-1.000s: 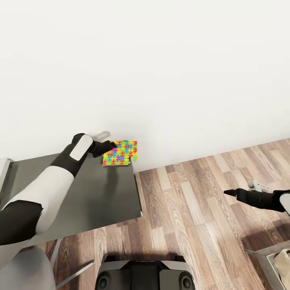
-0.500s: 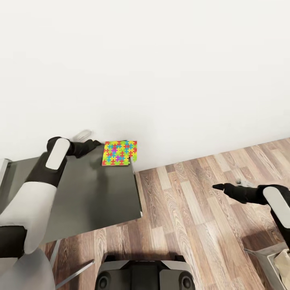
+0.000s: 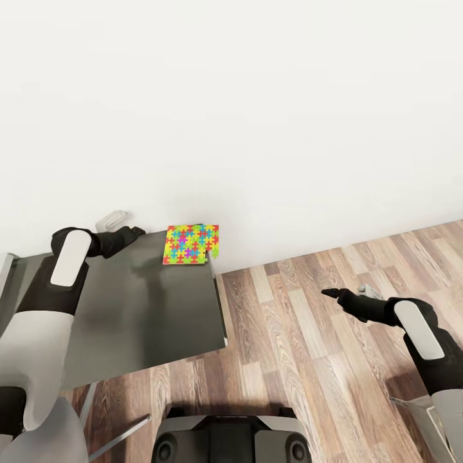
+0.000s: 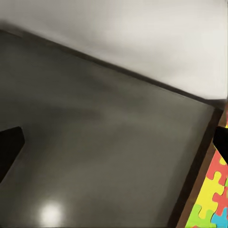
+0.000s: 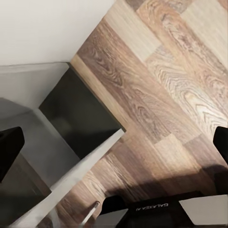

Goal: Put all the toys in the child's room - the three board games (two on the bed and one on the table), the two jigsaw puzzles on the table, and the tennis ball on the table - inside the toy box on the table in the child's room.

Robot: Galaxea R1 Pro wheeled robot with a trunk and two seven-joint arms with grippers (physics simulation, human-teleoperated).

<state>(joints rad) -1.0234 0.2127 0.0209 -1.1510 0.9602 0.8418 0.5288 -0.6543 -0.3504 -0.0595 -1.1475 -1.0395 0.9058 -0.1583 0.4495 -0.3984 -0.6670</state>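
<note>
Over the table — left gripper beside jigsaw puzzle.

The left arm is reaching forward, its left end effector hovering with fingers spread wide and nothing between them. The right arm is extending forward and inward, its right end effector also gaping open and empty.

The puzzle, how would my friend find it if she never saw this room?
Look for the dark grey table against the white wall. The jigsaw puzzle lies flat on its far corner, nearest the wooden floor, apart from the robot's left hand. It is a square of bright interlocking pieces: yellow, red, green, blue.
</note>
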